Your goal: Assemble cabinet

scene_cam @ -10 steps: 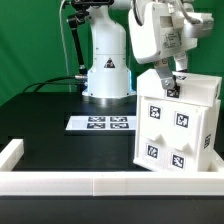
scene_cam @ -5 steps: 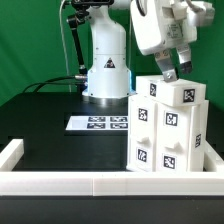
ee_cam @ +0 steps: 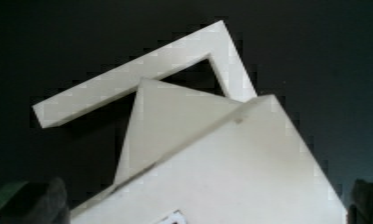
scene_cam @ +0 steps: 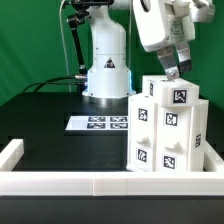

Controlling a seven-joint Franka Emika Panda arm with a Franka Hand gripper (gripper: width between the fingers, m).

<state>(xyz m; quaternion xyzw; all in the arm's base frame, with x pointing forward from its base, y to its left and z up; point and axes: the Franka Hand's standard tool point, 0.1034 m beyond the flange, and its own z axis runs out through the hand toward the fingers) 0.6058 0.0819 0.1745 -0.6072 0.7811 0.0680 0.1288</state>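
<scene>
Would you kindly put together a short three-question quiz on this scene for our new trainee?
1. True or false: the cabinet stands on the black table at the exterior view's right.
2. Multiple choice: where does the marker board lie? A) on top of the cabinet; B) flat on the table in front of the robot's base; C) against the white wall at the near edge.
3. Fill in: the gripper is just above the cabinet's ____ edge.

Key: 1 true; 2 B; 3 top. The exterior view shows the jaws open.
</scene>
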